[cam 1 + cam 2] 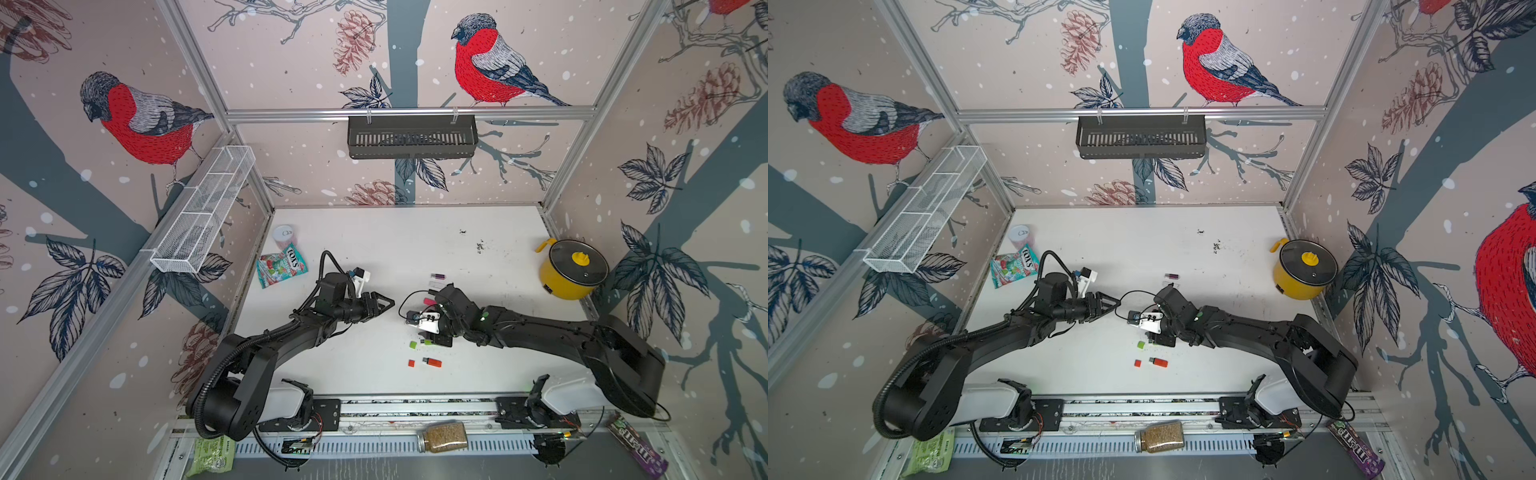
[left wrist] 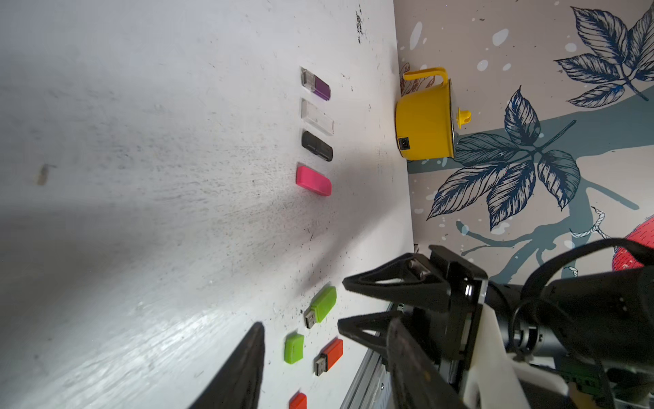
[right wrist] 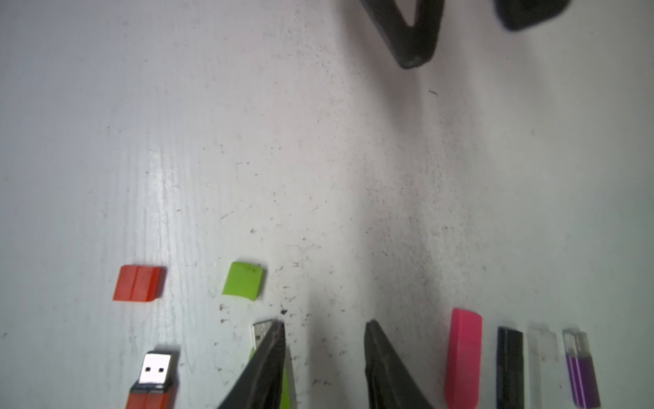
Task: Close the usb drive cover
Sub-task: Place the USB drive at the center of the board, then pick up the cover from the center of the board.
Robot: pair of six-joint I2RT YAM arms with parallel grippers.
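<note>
Green plastic is what the job turns on from where I stand: the green drive lies flat on the worktop with its metal plug bare, and the green cap sits loose just beside that plug, not touching it. Next to them an orange drive and its orange cap lie apart in the same way. Further along the row, the pink drive, a black one, a clear one and a purple one all look capped.

The right tool hangs low over this spot, its jaws partly apart with only bare worktop between them. It grips nothing, though one finger crosses over the green drive's body. The left tool hovers near the middle of the worktop, roughly half open and empty.

Trouble could start with that overlapping finger. If it drops or closes from here, I reckon it could shove the green drive sideways and spoil its line with the cap. The cap is small and smooth, so a pinch off its middle could flick it away. Pushing it on while nothing braces the drive may simply slide both along the worktop. The other right finger is near the pink drive and could knock it, and the two arms work close enough to clash.
</note>
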